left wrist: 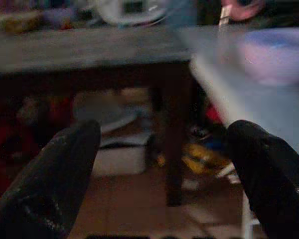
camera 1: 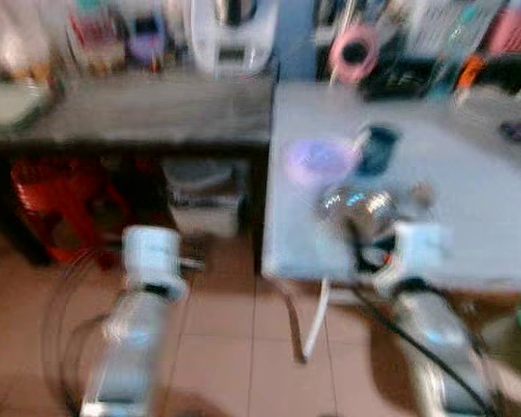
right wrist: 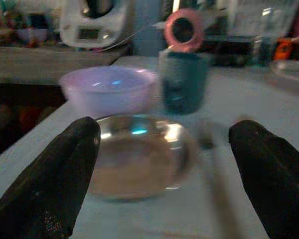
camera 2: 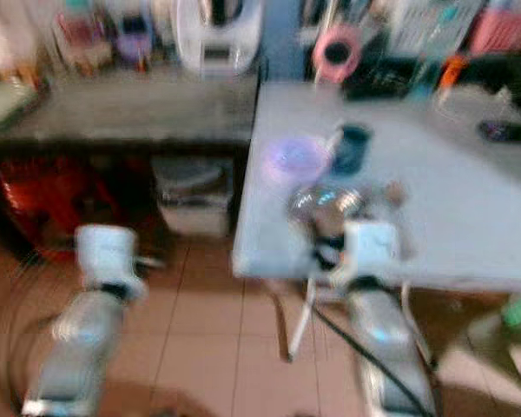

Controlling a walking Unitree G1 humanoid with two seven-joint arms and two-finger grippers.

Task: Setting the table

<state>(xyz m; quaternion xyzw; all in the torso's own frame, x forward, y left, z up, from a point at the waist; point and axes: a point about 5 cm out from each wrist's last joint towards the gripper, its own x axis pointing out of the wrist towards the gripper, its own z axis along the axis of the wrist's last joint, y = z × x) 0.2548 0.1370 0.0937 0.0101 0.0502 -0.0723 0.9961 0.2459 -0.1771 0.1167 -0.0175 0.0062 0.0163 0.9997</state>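
The right gripper (right wrist: pixel 162 174) is held with jaws wide and empty just before a shiny metal bowl (right wrist: pixel 139 154) at the near edge of the pale bench (camera 1: pixel 469 182). The bowl is judged rigid and slippery, best taken by its rim. The left gripper (left wrist: pixel 162 174), jaws equally wide, is held over the floor. Behind, a lilac bowl (right wrist: pixel 107 89) and dark cup (right wrist: pixel 183 82) are blurred.

Both eye views are smeared with motion blur. On the pale table (camera 1: pixel 469 217), the metal bowl (right wrist: pixel 139 154) near the front edge is partly covered by the right tool (right wrist: pixel 162 179) and its wrist. The items crowded along the table's far edge are too blurred to name. The lilac bowl (left wrist: pixel 276 52) is cut by the left wrist picture's edge. The right arm's lower part runs out of frame.
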